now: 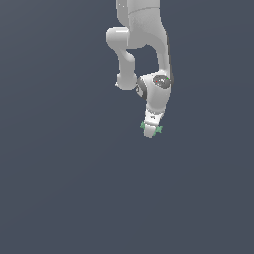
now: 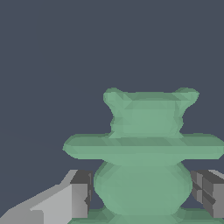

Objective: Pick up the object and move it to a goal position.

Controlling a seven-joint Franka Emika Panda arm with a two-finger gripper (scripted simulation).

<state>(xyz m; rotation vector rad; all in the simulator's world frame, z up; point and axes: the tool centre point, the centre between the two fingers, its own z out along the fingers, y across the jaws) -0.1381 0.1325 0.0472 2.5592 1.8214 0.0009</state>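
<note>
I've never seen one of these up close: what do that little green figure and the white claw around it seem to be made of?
These are simulator renders, so only the look counts. The green figure looks like matte, slightly translucent plastic or resin: flat pale green, faceted, no glints. The gripper looks like smooth white painted plastic or metal with soft shading; its finger pads are dark grey and dull, perhaps rubber.

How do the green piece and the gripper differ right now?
Colour: the green piece is light green, the gripper white with dark pads. Size: the piece is far smaller in the exterior view, only its edges poking out beside the gripper. Shape: the piece is lumpy with side arms; the fingers are blocky. The piece sits between the fingers.
</note>
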